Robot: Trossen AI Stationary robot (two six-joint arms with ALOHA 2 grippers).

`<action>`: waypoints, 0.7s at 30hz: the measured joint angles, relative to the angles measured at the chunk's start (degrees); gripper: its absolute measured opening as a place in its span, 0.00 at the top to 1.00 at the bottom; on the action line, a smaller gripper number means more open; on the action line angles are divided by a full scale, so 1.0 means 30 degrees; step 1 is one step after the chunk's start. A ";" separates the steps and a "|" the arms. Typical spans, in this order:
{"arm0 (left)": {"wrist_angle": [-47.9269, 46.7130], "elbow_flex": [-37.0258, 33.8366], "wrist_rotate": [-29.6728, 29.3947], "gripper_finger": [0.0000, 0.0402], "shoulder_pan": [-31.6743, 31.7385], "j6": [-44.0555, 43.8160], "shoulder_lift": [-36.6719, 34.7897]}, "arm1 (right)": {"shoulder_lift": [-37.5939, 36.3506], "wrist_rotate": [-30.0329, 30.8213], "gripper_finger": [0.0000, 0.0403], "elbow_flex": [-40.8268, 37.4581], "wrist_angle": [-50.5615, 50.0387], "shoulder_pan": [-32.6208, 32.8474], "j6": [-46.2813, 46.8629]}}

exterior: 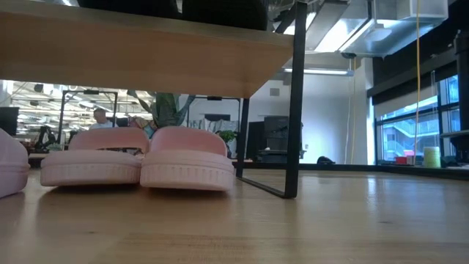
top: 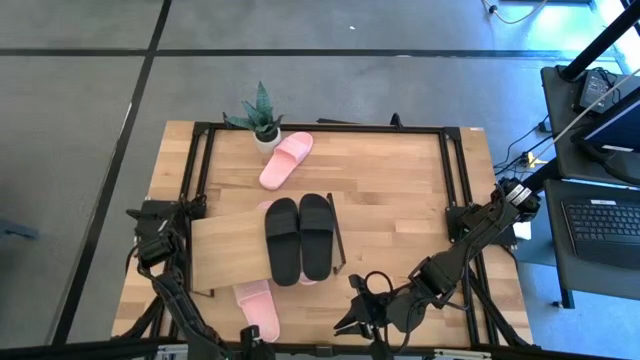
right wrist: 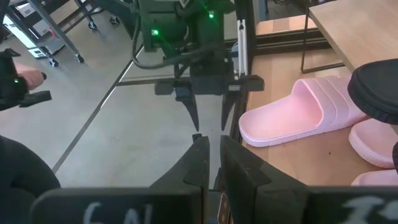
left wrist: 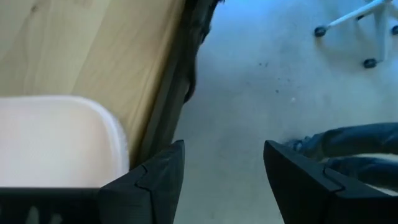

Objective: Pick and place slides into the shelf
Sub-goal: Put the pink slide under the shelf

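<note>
High view: black pair of slides, matte, wide-strapped, side by side on the shelf, toes toward the far edge. Shelf: flat light-wood board on a thin black metal frame, standing on the plank surface.
Pale pink slides: one loose slide lies well apart beyond the shelf, beside a small potted plant; one slide juts from under the shelf at the near edge; the low view shows a pair with ribbed soles tucked beneath the board.
Right end effector: raised at the near edge, right of the shelf; fingers nearly closed, holding nothing.
Left end effector: at the near left corner, fingers half open, empty.
Handling judgement: the pink slide at the near edge looks the likeliest next item. Grip across the strap, where the soft moulded foam offers an edge; lift level, clear the frame, and set it beside its mate.
</note>
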 joint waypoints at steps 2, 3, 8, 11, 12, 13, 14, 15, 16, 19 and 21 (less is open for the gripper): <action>0.0044 -0.0243 0.0487 0.48 0.0098 -0.0022 0.0000 | 0.0000 0.0007 0.90 0.0000 0.0000 -0.0002 -0.0007; 0.0043 -0.0367 0.0616 0.48 0.0149 -0.0111 0.0000 | 0.0000 0.0004 0.90 0.0000 -0.0005 -0.0002 -0.0007; -0.0132 -0.0866 0.1097 0.48 0.0452 -0.0524 0.0000 | 0.0000 0.0003 0.90 0.0000 -0.0007 -0.0004 -0.0036; -0.0518 -0.1190 0.2025 0.48 0.0668 -0.1167 0.0007 | 0.0000 0.0007 0.90 0.0000 -0.0015 0.0000 -0.0066; -0.0833 -0.1240 0.2485 0.48 0.0718 -0.1506 0.0007 | 0.0000 0.0007 0.90 0.0000 -0.0015 0.0000 -0.0072; -0.1178 -0.1278 0.2865 0.48 0.0782 -0.1864 0.0007 | 0.0000 0.0007 0.90 0.0000 -0.0018 0.0000 -0.0086; -0.1584 -0.1289 0.3130 0.48 0.0827 -0.2291 0.0007 | 0.0000 0.0007 0.90 0.0000 -0.0021 -0.0001 -0.0087; -0.2051 -0.1302 0.3193 0.48 0.0850 -0.2775 0.0007 | 0.0000 0.0007 0.90 0.0000 -0.0022 -0.0001 -0.0093; -0.2580 -0.1302 0.3182 0.48 0.0851 -0.3227 0.0007 | 0.0000 0.0007 0.90 0.0000 -0.0024 -0.0003 -0.0101; -0.3614 -0.1302 0.2967 0.48 0.0857 -0.4323 0.0007 | 0.0000 0.0007 0.90 0.0000 -0.0062 -0.0001 -0.0137; -0.4295 -0.1302 0.2737 0.48 0.0857 -0.4805 0.0007 | 0.0000 0.0007 0.90 0.0000 -0.0130 0.0000 -0.0222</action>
